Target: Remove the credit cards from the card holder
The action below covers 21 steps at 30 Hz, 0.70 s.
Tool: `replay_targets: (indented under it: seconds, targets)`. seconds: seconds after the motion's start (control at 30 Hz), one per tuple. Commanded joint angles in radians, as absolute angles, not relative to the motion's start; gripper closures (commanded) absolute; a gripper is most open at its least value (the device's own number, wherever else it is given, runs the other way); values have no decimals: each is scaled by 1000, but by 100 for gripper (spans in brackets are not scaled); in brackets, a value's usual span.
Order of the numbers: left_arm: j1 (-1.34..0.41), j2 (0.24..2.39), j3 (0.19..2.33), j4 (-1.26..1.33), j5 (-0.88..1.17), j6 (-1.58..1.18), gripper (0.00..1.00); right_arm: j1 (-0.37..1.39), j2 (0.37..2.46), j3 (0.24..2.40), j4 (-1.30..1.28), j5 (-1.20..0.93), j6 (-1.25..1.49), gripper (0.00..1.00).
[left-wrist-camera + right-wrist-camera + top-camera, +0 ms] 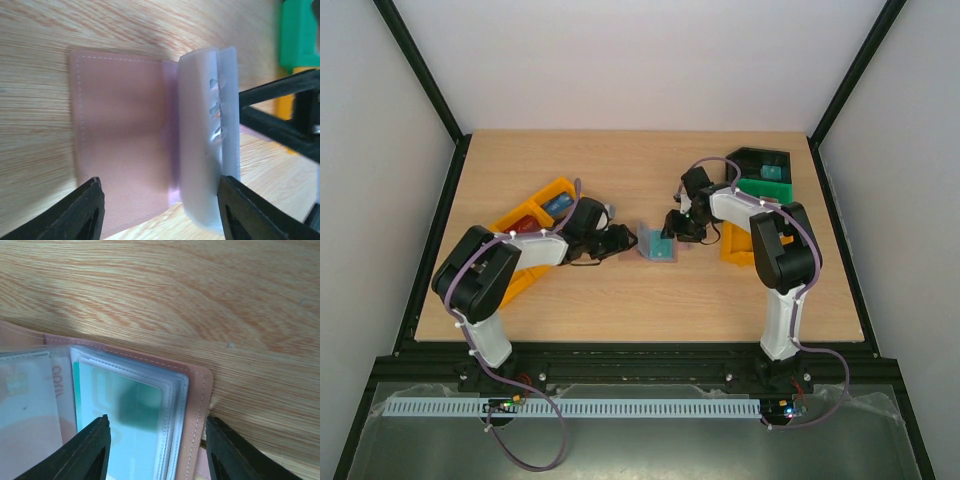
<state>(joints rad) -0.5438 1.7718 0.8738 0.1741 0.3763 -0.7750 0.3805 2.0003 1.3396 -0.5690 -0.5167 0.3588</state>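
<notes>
The card holder [654, 244] lies open mid-table, brownish-pink outside. In the left wrist view its pink flap [120, 135] lies flat while a pale stack of sleeves [200, 150] stands up from it. My left gripper [160, 212] is open, its fingers either side of the flap and the sleeves. In the right wrist view a teal credit card [125, 410] shows inside a clear sleeve, and a whitish one [25, 405] sits further left. My right gripper [157, 452] is open, straddling the sleeves and the pink cover's edge [197, 410].
Orange bins [532, 218] stand at the left, holding a blue and a red item. A green bin [766, 186], a black bin [760, 158] and another orange bin [735, 248] stand at the right, close behind my right arm. Both grippers are close together over the holder.
</notes>
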Motion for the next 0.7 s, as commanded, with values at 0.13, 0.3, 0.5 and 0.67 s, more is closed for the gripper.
replay_targets:
  seconds: [0.13,0.3,0.5,0.67]
  targets:
    - [-549,1744,872,289,477,-810,19,390,2054,1296,-593,-534,363,49]
    - [-550,1810,865,306,451,-823,16,390,2059,1301,-591,-543,359,49]
    - [-550,1864,889,304,415,-808,26,390,2063,1291,-573,-597,359,49]
    - [-569,1885,903,337,425,-809,37,399,2072,1279,-537,-697,363,49]
